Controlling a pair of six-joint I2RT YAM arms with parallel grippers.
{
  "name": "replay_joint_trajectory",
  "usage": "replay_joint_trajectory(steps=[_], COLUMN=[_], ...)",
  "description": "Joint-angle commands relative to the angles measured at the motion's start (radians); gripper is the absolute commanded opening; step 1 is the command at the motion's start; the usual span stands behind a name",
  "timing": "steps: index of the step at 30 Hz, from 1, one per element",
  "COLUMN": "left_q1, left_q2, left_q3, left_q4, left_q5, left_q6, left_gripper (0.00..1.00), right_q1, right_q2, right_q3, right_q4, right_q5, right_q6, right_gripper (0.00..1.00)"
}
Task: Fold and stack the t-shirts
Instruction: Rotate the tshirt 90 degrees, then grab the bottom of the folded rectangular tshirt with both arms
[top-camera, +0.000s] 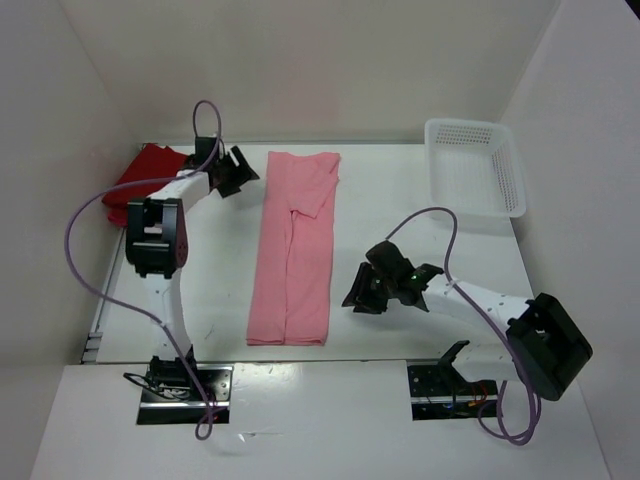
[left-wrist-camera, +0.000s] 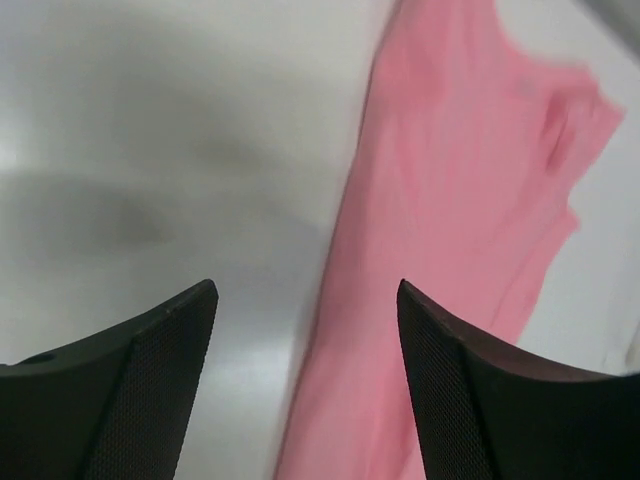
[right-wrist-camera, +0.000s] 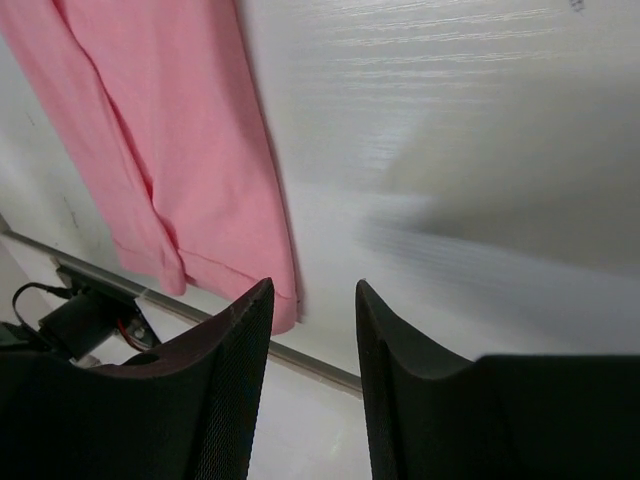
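A light pink t-shirt (top-camera: 292, 260) lies flat in the middle of the table, folded lengthwise into a long strip with one sleeve turned in near the top. A red t-shirt (top-camera: 145, 170) lies folded at the far left, partly hidden behind my left arm. My left gripper (top-camera: 240, 172) hovers open just left of the pink shirt's top end; in the left wrist view the left gripper (left-wrist-camera: 305, 285) is empty above the pink t-shirt (left-wrist-camera: 450, 200). My right gripper (top-camera: 360, 287) stands open and empty to the right of the shirt's lower half. In the right wrist view the right gripper (right-wrist-camera: 313, 283) is beside the pink t-shirt's hem (right-wrist-camera: 170, 130).
A white perforated basket (top-camera: 475, 165) stands at the far right corner. White walls close in the table on the left, back and right. The table's near edge with a metal strip (right-wrist-camera: 300, 355) runs just below the pink shirt's hem.
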Motion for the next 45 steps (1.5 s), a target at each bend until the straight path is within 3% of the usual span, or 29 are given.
replay_joint_trajectory(steps=[1, 3, 7, 12, 15, 19, 21, 27, 30, 34, 36, 37, 38, 42, 45], left_q1=[-0.042, -0.042, -0.085, -0.097, -0.097, -0.174, -0.244, -0.264, -0.275, -0.333, -0.362, -0.397, -0.414, -0.496, -0.536], left_q2=[-0.275, -0.435, -0.669, -1.004, -1.142, -1.119, -1.119, -1.128, -1.128, -1.099, -1.09, -1.09, -1.079, -1.056, -0.984], left_q3=[-0.265, -0.495, -0.772, -0.999, -1.044, -1.085, -1.098, -1.147, -1.156, -1.156, -1.165, -1.165, -1.165, -1.156, -1.156], left_q4=[0.066, 0.065, -0.051, -0.245, -0.369, -0.375, -0.375, -0.337, -0.322, -0.302, -0.302, -0.302, -0.314, -0.34, -0.34], left_q5=[-0.035, -0.022, -0.036, -0.015, -0.03, 0.045, -0.005, 0.004, 0.025, 0.025, 0.036, 0.036, 0.036, 0.004, 0.033], left_q6=[0.009, -0.01, -0.028, -0.1, -0.13, -0.157, -0.197, -0.216, -0.216, -0.206, -0.206, -0.206, -0.206, -0.226, -0.217], left_gripper=[0.8, 0.73, 0.58, 0.48, 0.45, 0.44, 0.42, 0.39, 0.39, 0.41, 0.41, 0.41, 0.41, 0.41, 0.46], right_q1=[-0.005, 0.027, 0.139, 0.219, 0.23, 0.239, 0.239, 0.239, 0.219, 0.11, 0.08, 0.079, 0.079, 0.079, 0.079], right_q2=[0.011, 0.042, 0.131, 0.189, 0.2, 0.231, 0.243, 0.332, 0.314, 0.165, 0.082, 0.068, 0.068, 0.048, 0.015], right_q3=[0.03, 0.018, 0.05, 0.069, 0.069, 0.03, 0.021, 0.074, 0.095, 0.029, -0.005, -0.005, -0.019, -0.066, -0.091], right_q4=[0.067, 0.115, 0.137, 0.17, 0.181, 0.208, 0.235, 0.235, 0.14, 0.071, 0.051, 0.039, 0.038, 0.038, 0.057], right_q5=[-0.035, -0.044, -0.064, -0.074, -0.084, -0.121, -0.121, -0.065, -0.009, 0.029, 0.02, 0.02, -0.012, -0.043, -0.043], right_q6=[-0.01, 0.005, 0.015, 0.038, 0.038, 0.065, 0.065, 0.065, 0.041, -0.004, -0.022, -0.033, -0.033, -0.021, 0.001], right_gripper=[0.44, 0.44, 0.48, 0.53, 0.56, 0.56, 0.51, 0.11, 0.03, 0.03, 0.12, 0.24, 0.28, 0.36, 0.4])
